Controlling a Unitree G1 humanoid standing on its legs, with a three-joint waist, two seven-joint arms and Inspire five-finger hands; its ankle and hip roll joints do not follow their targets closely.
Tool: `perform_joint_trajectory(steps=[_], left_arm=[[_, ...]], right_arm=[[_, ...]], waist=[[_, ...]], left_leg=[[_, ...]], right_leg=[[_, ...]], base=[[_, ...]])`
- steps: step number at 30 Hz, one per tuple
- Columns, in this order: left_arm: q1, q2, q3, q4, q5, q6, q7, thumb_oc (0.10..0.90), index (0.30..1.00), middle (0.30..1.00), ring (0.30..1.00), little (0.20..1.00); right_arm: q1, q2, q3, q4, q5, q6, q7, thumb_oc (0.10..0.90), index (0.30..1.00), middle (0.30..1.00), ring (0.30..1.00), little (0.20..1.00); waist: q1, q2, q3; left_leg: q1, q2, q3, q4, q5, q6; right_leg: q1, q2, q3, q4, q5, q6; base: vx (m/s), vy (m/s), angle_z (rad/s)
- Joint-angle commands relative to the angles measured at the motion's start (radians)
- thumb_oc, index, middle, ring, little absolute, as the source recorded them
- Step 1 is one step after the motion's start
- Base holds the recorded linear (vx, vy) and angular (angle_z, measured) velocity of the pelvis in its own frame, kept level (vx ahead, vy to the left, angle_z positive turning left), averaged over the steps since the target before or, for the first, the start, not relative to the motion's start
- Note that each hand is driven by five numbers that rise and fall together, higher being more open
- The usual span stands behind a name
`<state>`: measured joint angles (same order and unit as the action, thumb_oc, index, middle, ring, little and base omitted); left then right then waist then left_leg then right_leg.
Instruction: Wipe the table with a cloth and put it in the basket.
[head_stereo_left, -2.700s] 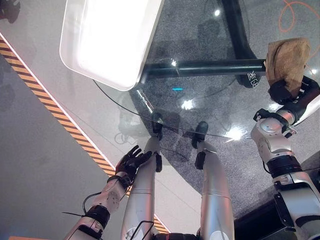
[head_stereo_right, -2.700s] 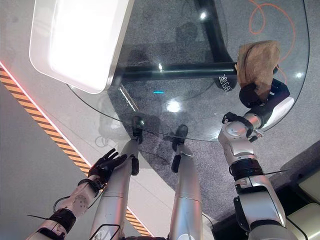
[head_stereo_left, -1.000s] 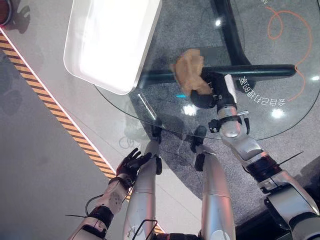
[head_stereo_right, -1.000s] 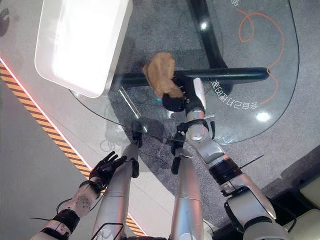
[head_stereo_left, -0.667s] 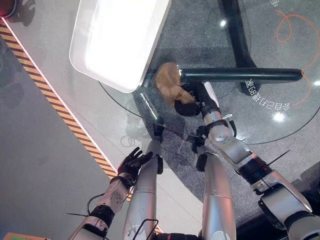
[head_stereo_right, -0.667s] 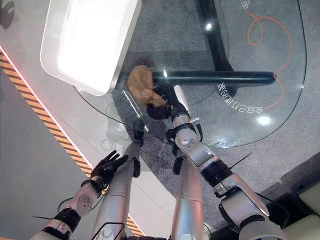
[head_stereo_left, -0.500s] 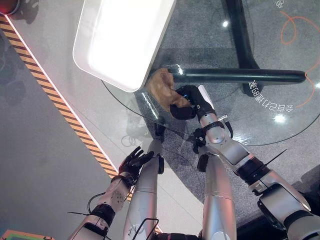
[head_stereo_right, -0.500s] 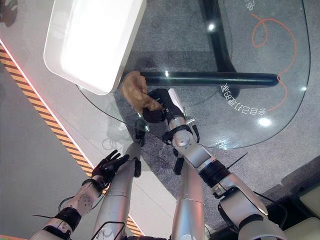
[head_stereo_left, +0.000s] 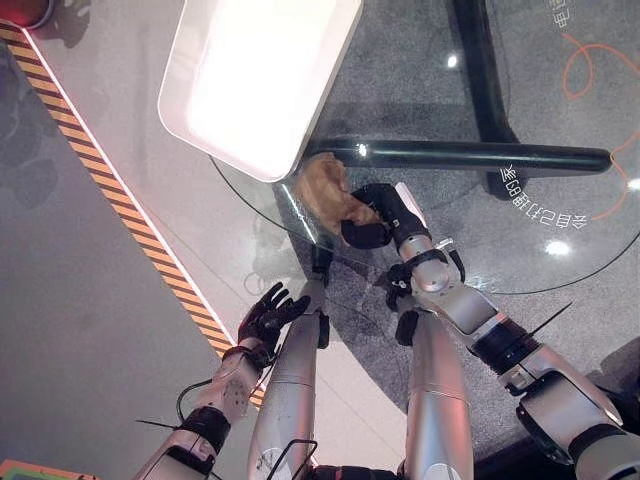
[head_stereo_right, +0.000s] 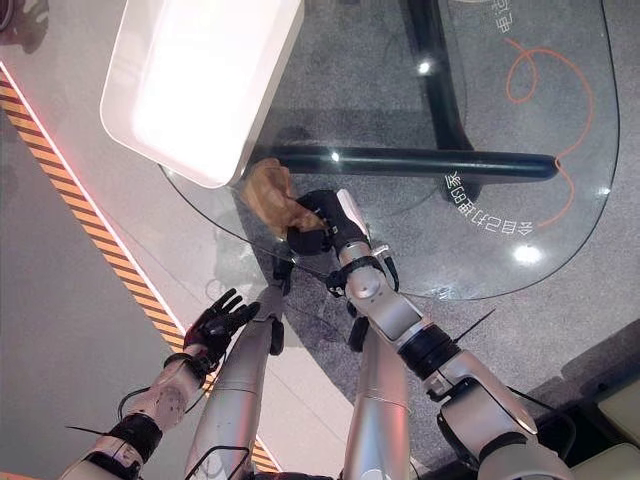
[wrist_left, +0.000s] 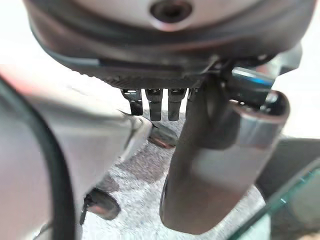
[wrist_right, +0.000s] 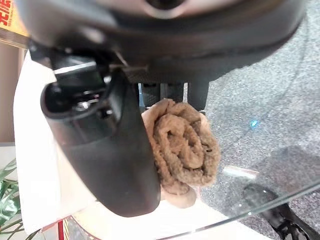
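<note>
Overhead, the round clear glass table (head_stereo_left: 560, 250) spreads across the scene, its dark tubular frame (head_stereo_left: 480, 155) visible through the top. At the table's left edge stands the large white rectangular plastic basket (head_stereo_left: 260, 80), brightly lit inside. Along the grey floor to the left runs a yellow-and-black striped line (head_stereo_left: 120, 210). The right hand (head_stereo_left: 375, 215) hovers over the glass near the table's edge, just beside the basket's near corner, with fingers and thumb curled round the crumpled tan terry cloth (head_stereo_left: 325, 190); the right wrist view shows that cloth (wrist_right: 182, 145) bunched in its grasp. The left hand (head_stereo_left: 268, 315) hangs low beside the table, fingers spread and holding nothing.
</note>
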<state>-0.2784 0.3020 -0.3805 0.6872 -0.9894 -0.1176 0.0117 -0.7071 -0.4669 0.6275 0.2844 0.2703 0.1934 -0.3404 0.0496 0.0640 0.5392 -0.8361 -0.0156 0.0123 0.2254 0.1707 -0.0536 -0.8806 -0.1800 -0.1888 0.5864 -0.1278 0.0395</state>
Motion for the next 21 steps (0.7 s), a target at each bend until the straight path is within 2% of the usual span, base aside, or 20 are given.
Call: perform_joint_trajectory(steps=[1,5,6,9,15,21], left_arm=[[0.081,-0.023,-0.045,-0.108,0.013,-0.028,-0.016,0.8,0.9,0.9,0.9,0.9],[0.102,-0.002,-0.044,-0.151,0.005,-0.02,-0.006,0.8,0.9,0.9,0.9,0.9],[0.089,0.005,-0.035,-0.163,0.006,-0.015,-0.005,0.8,0.9,0.9,0.9,0.9],[0.122,0.027,-0.026,-0.193,0.012,-0.009,-0.021,0.8,0.9,0.9,0.9,0.9],[0.151,0.053,-0.01,-0.236,-0.025,-0.009,-0.032,0.8,0.9,0.9,0.9,0.9],[0.196,0.083,-0.008,-0.327,-0.026,0.005,-0.064,0.8,0.9,0.9,0.9,0.9]], right_arm=[[0.005,0.004,-0.043,-0.147,0.025,-0.099,-0.004,0.1,0.3,0.3,0.3,0.2],[0.035,-0.003,-0.062,-0.154,0.024,-0.118,-0.003,0.1,0.3,0.3,0.3,0.2],[0.026,-0.011,-0.073,-0.157,0.022,-0.127,0.001,0.1,0.3,0.3,0.3,0.2],[0.061,-0.032,-0.097,-0.182,0.025,-0.137,0.011,0.1,0.3,0.3,0.3,0.2],[0.102,-0.046,-0.118,-0.184,0.03,-0.158,0.028,0.1,0.3,0.3,0.3,0.2],[0.155,-0.059,-0.149,-0.186,0.036,-0.214,0.045,0.1,0.3,0.3,0.3,0.2]], waist=[[-0.006,0.012,-0.019],[-0.005,0.01,-0.019],[-0.009,0.007,-0.019],[-0.008,0.003,-0.019],[-0.007,-0.002,-0.019],[-0.002,-0.007,-0.019]], left_leg=[[0.039,-0.024,0.12,0.155,-0.225,0.013],[0.071,-0.023,0.115,0.143,-0.227,0.013],[0.047,-0.027,0.119,0.131,-0.194,0.019],[0.094,-0.025,0.12,0.102,-0.188,0.019],[0.158,-0.024,0.115,0.083,-0.189,0.016],[0.233,-0.02,0.115,0.061,-0.194,0.017]], right_leg=[[0.042,0.045,-0.022,-0.231,0.145,0.063],[0.073,0.046,-0.026,-0.237,0.14,0.061],[0.052,0.042,-0.032,-0.253,0.169,0.052],[0.1,0.049,-0.04,-0.27,0.162,0.05],[0.164,0.056,-0.043,-0.278,0.147,0.047],[0.239,0.058,-0.057,-0.289,0.136,0.043]], base=[[-0.04,-0.063,0.01],[-0.06,-0.062,0.0],[-0.12,-0.061,0.0],[-0.09,-0.058,0.02],[-0.04,-0.041,0.02],[-0.03,-0.051,0.01]])
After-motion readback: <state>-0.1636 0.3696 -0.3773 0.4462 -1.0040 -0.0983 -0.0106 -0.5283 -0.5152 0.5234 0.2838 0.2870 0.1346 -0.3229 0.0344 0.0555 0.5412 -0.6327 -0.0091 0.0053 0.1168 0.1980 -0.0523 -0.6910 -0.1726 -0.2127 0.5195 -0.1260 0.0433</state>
